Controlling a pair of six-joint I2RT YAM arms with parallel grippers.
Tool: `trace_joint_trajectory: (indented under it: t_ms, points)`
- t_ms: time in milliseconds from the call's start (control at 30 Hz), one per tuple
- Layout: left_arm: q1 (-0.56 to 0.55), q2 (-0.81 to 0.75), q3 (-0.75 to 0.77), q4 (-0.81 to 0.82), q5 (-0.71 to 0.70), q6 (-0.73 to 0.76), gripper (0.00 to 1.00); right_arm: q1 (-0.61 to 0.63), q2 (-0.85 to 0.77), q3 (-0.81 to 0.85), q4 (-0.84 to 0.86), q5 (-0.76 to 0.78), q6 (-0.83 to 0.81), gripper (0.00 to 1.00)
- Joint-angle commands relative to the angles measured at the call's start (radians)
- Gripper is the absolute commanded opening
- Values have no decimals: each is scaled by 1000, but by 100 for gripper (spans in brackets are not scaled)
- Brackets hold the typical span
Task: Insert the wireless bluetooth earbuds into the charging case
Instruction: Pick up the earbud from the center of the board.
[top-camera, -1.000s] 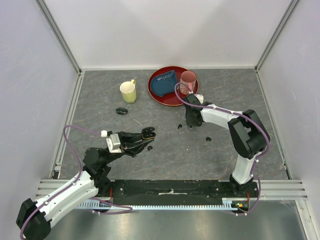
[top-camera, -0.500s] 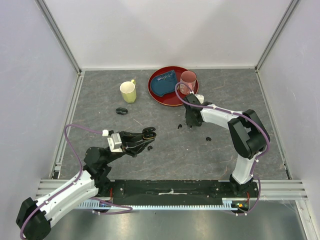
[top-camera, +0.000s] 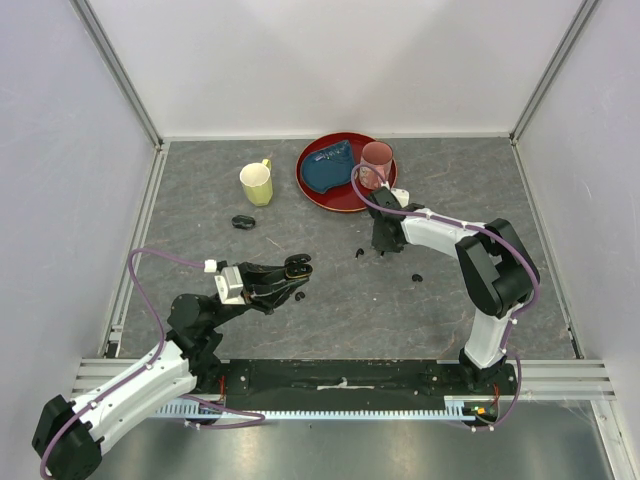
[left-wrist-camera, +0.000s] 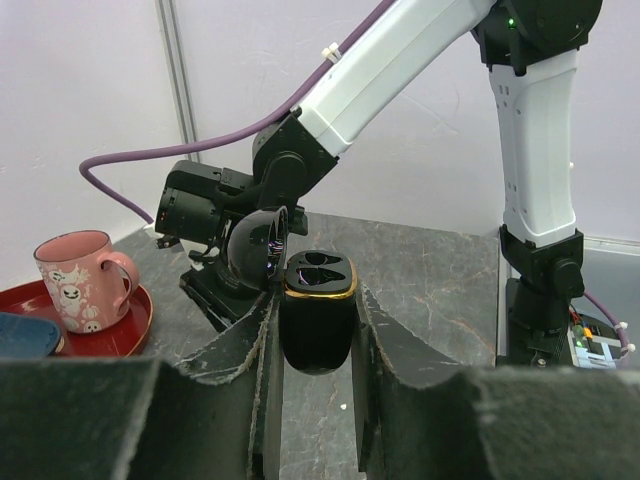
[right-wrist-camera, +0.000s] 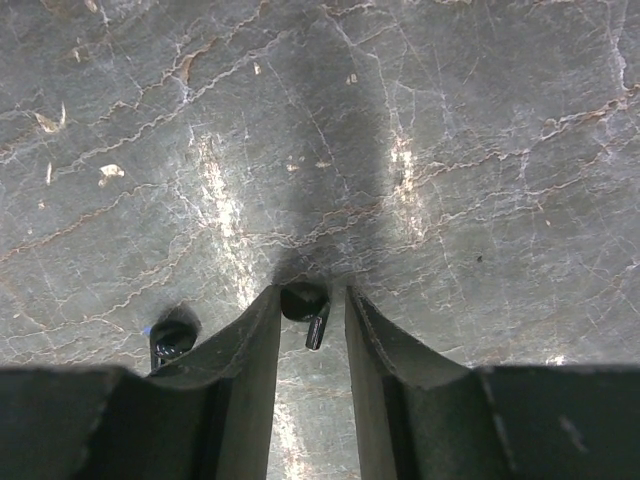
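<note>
My left gripper (top-camera: 290, 272) is shut on an open black charging case (left-wrist-camera: 317, 318) with a gold rim. It holds the case upright above the table, lid (left-wrist-camera: 254, 246) swung back and both sockets empty. My right gripper (top-camera: 381, 246) points down at the table. Its fingers stand narrowly apart around a tiny black earbud (right-wrist-camera: 304, 308), which touches the left finger, with a gap on the right. A second earbud (right-wrist-camera: 170, 340) lies just left of it and also shows in the top view (top-camera: 357, 253). Other earbuds lie at the right (top-camera: 416, 277) and below the left gripper (top-camera: 300, 296).
A second, closed black case (top-camera: 242, 222) lies at the left. A yellow mug (top-camera: 257, 184) stands behind it. A red plate (top-camera: 345, 198) at the back holds a blue cloth (top-camera: 328, 168) and a pink mug (top-camera: 376, 163). White walls enclose the table.
My left gripper with the case has stayed in place. The right gripper has stayed at the earbud.
</note>
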Motion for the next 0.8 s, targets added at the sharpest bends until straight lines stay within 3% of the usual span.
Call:
trace_joint_trajectory:
  t_ms: [0,500,767]
  points:
    - [-2,-5,6,30,-19,41,2,-3,29,9,4,1,17,37]
    - [-4,1,6,33,-22,38,2,-1,16,-1,10,-27,-17,24]
    - [-2,19,8,44,-17,35,2,0,-2,-23,44,-62,-156,23]
